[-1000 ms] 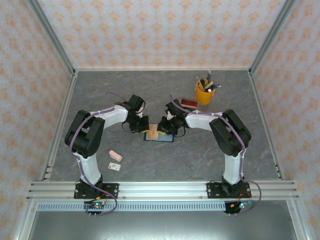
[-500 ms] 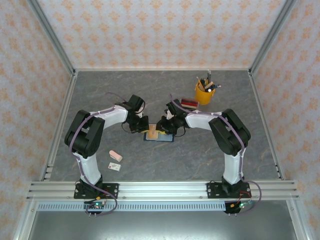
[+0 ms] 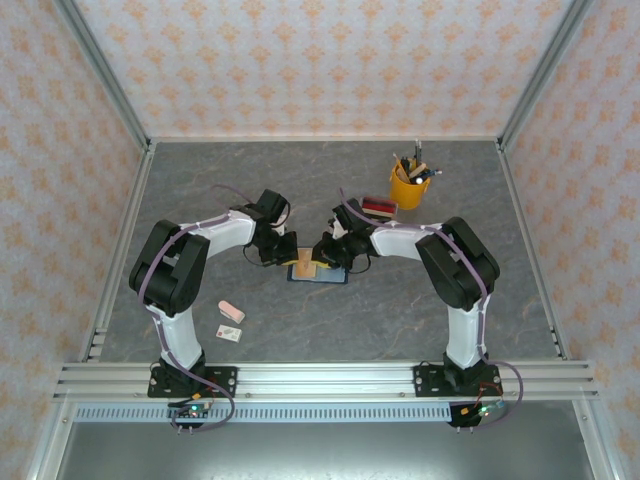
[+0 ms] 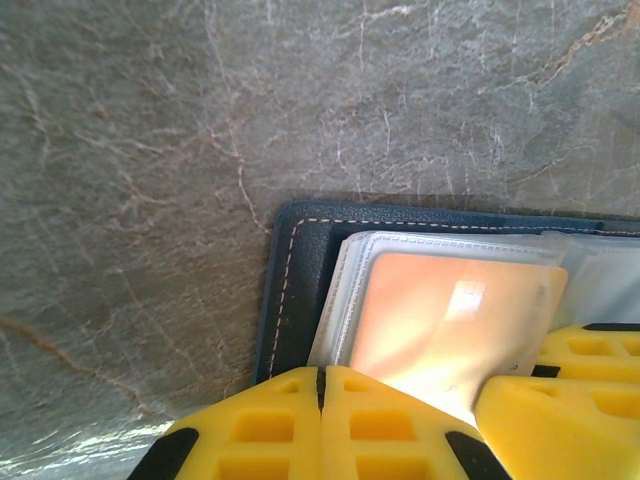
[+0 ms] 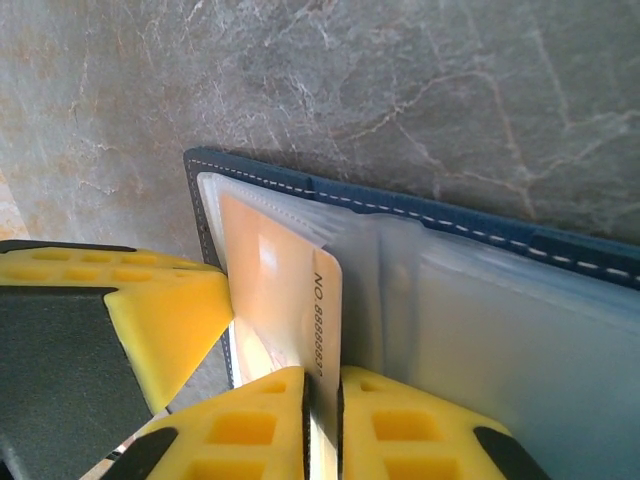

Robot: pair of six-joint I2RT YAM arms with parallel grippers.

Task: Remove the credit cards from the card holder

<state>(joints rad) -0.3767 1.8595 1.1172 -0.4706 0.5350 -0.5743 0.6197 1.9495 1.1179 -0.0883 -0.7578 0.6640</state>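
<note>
**A:** Since the right gripper (image 5: 322, 388) is only part open around the short edge of the tan-orange credit card (image 5: 275, 290), how do you expect that card to behave?

**B:** Light, thin and stiff, I'd judge, with a glossy face that could slip between the pads. Taking it by the edge looks right, because that end stands free of the clear pockets (image 5: 500, 330). The rest of the card lies against the card holder (image 4: 300, 260), which is spread open on the grey table (image 3: 400, 310) between the two arms.

**A:** And the left gripper (image 4: 320, 385)?

**B:** Its fingers are closed, most likely on the holder's thin edge, just beside the card. I read that as pinning the holder. It looks soft and light, so it would probably lift or slide with the pull otherwise.

**A:** Count for me, near to far.

**B:** One small white card (image 3: 229, 333), with one pink eraser (image 3: 231, 311) just beyond it. Then one card holder, and one credit card that I can make out. I cannot tell whether the cloudy pockets hide more. Farther back there is one clear tray (image 3: 378, 207) with a red part, and one yellow cup of pens (image 3: 406, 187).
</note>
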